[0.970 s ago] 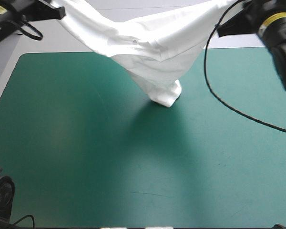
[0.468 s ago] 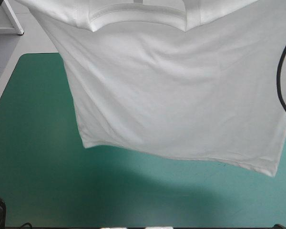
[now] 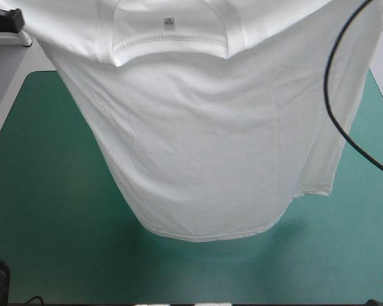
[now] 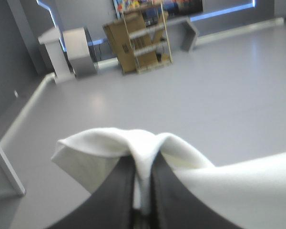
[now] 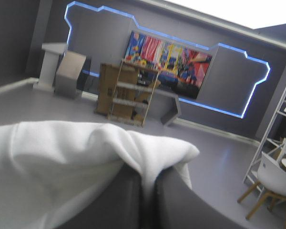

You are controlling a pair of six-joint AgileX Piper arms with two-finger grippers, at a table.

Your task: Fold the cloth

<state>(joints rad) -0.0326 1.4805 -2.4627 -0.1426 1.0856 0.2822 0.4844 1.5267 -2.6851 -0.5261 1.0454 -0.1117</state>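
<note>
White T-shirt point(image 3: 210, 146) held up in the air over the teal-green cover point(image 3: 45, 210). Small grey tag point(image 3: 169, 22) inside the collar point(image 3: 172, 41), writing too small to read. Long way up and down: collar high by the far edge, hem point(image 3: 210, 234) low toward the near edge. Tight pinch of the left gripper point(image 4: 143, 167) on the T-shirt. Same pinch from the right gripper point(image 5: 148, 179).

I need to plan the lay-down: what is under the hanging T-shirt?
Below the hem of the T-shirt only the teal-green cover shows, in shadow. The table's middle and far part are hidden behind the hanging cloth.
</note>
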